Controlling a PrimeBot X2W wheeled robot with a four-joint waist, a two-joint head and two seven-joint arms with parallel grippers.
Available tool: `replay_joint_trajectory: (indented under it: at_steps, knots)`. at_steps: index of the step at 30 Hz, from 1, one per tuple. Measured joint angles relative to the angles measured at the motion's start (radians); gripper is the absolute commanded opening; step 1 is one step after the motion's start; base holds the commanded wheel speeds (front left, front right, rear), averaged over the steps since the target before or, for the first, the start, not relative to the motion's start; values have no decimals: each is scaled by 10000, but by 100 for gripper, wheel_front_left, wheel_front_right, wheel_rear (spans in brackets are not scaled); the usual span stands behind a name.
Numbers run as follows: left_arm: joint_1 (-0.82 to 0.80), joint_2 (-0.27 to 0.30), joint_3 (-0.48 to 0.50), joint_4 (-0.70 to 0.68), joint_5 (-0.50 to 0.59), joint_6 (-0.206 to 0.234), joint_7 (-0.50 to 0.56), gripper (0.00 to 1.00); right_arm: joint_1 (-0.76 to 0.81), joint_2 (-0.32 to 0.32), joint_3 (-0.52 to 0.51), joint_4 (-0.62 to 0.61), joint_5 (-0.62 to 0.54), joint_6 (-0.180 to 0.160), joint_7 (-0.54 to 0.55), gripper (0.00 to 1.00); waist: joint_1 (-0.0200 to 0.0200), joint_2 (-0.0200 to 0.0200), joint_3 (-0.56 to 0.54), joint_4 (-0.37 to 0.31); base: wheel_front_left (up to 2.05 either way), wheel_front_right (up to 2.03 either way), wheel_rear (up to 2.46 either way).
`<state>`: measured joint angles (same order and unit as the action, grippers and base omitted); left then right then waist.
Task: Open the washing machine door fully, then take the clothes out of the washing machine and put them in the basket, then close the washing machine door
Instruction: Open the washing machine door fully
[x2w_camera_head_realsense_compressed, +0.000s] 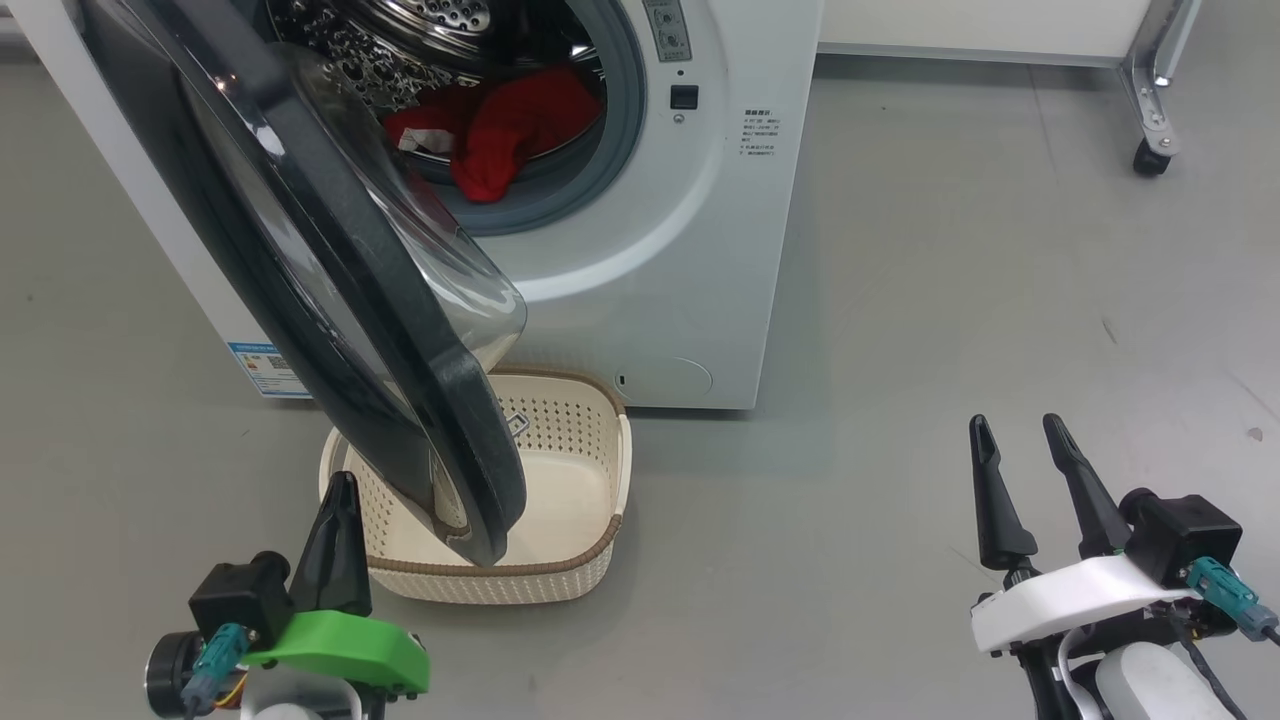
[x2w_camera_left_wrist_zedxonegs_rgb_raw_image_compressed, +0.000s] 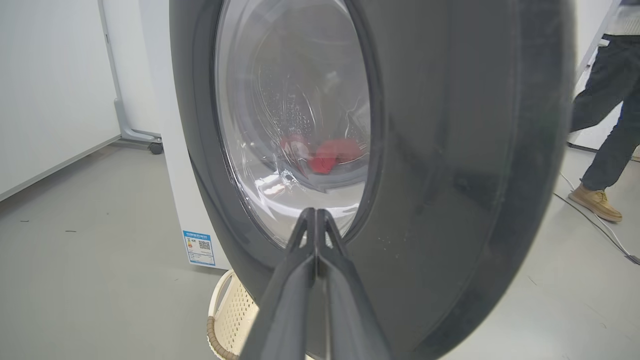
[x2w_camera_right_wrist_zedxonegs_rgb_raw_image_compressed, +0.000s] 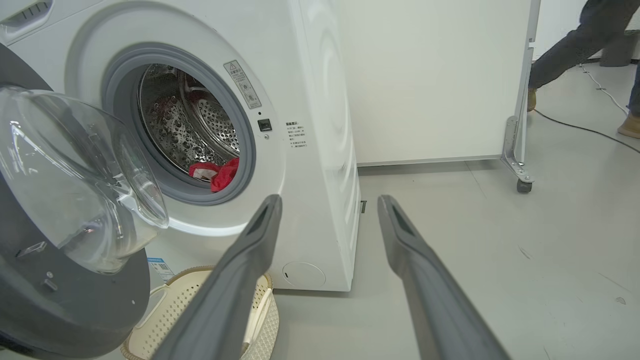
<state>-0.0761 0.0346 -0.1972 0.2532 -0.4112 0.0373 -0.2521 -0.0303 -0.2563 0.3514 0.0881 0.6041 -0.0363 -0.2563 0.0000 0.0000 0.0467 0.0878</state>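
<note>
Door: washing machine door (x2w_camera_head_realsense_compressed: 330, 250) part-open, overhanging the basket (x2w_camera_head_realsense_compressed: 590, 560); it'll block your drop.
Left hand (x2w_camera_head_realsense_compressed: 340, 485): fingers together beside the door's outer face; a forward nudge swings it shut.
Right hand (x2w_camera_head_realsense_compressed: 1017, 425): fingers apart, empty.
Clothes (x2w_camera_head_realsense_compressed: 510, 125): inside the washing machine (x2w_camera_head_realsense_compressed: 700, 300).

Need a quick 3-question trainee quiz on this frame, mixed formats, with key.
1. True or false: the clothes lie in the basket.
2. The left claw is: A) wide open; B) shut, with nothing between its fingers; C) shut on the clothes.
3. What hangs above the basket, hiding part of it in the head view?
Key: 1 false, they lie inside the washing machine; 2 B; 3 the washing machine door.
</note>
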Motion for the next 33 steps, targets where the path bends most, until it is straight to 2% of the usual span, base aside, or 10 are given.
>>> replay_joint_trajectory:
  at_steps: [15,21,33]
  knots:
    - [-16,0,174,-130,190,-119,0,0,19,142,-107,48,-190,176,0,100,0,0,-78,-41,0,0,0]
    - [-300,0,502,-736,351,-163,0,0,29,213,-127,67,-345,257,0,100,0,0,-135,-42,0,0,0]
    - [-1892,157,767,-2272,872,-359,-48,0,30,384,-213,92,-431,351,0,100,0,0,-251,-76,0,0,0]
